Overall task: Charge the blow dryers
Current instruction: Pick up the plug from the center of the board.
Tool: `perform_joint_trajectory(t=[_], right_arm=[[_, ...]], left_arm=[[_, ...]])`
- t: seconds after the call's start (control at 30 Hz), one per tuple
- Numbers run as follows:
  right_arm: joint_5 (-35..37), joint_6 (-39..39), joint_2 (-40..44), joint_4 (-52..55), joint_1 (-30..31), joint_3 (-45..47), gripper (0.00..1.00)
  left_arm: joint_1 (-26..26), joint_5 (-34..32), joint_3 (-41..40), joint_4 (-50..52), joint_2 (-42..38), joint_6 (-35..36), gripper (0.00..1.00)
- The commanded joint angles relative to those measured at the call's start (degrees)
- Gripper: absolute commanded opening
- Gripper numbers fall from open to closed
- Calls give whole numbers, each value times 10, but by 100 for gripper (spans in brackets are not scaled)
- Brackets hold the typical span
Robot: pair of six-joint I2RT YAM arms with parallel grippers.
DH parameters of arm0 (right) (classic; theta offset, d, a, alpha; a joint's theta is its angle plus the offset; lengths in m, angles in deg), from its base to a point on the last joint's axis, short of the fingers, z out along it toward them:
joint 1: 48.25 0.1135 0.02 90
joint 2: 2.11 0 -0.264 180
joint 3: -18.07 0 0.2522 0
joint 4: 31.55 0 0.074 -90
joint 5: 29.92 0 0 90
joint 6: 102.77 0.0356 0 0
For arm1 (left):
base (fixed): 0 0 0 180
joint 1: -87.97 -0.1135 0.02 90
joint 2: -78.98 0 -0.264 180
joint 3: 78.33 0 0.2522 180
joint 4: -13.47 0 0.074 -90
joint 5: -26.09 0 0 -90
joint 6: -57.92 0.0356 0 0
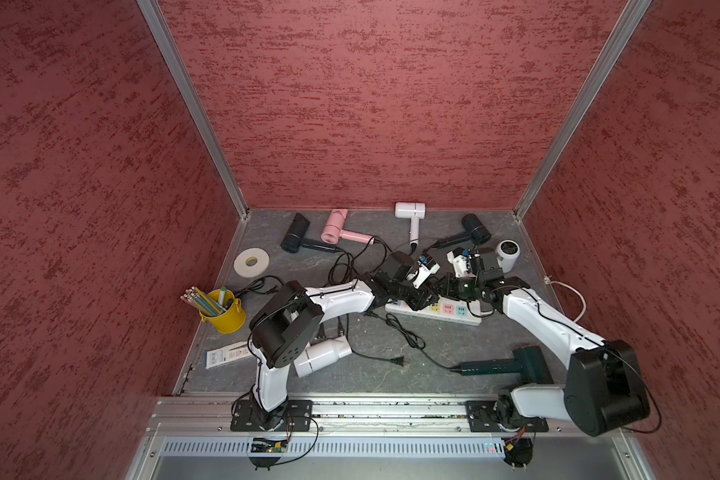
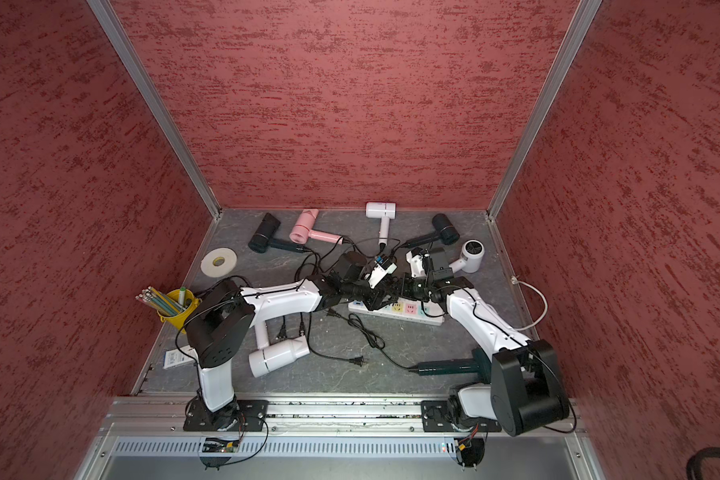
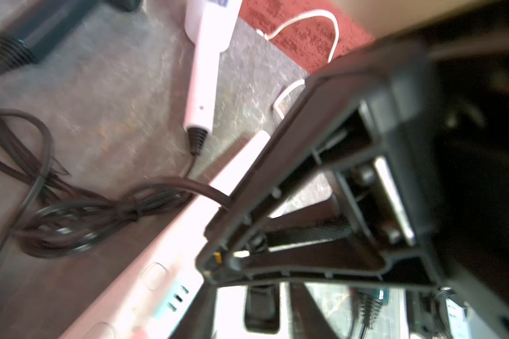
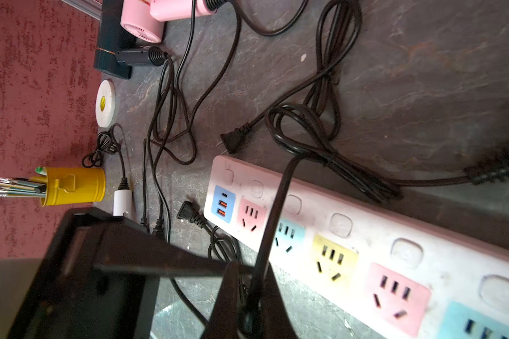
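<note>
**Right jaws closed, left jaws apart**

The right gripper is clamped on a black cord over the power strip. The left gripper, close beside it, has its jaws apart. Around them lie the dryers: a pink blow dryer and a white blow dryer at the back, and a dark green blow dryer near the front.

Strip: middle of table.
Tape: left, behind cup.
Packet: before cup.
Near dryer: front left.
Far dryer: by back wall.
</note>
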Motion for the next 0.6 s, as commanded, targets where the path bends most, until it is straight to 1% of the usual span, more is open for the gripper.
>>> perform_joint_trajectory(t=[0.0, 0.17, 0.2, 0.3, 0.4, 0.5, 0.53, 0.57], right_arm=[[106, 1, 21, -11, -9, 2, 0], [227, -31, 51, -50, -40, 19, 0], [256, -39, 59, -59, -42, 22, 0], [330, -53, 76, -70, -55, 26, 0], [389, -63, 92, -70, -77, 26, 0], [424, -73, 113, -89, -89, 39, 0], [422, -78, 119, -99, -89, 46, 0], [405, -81, 125, -114, -89, 58, 0]], left_arm=[[-21, 5, -11, -24, -49, -37, 73], [-54, -2, -70, -28, -120, -98, 90], [-61, -9, -86, -28, -137, -104, 92], [-70, -40, -127, -16, -180, -107, 94], [-75, -74, -168, -14, -218, -103, 96], [-85, -96, -212, -36, -252, -105, 98], [-88, -100, -225, -49, -259, -107, 98], [-92, -102, -236, -62, -266, -111, 98]])
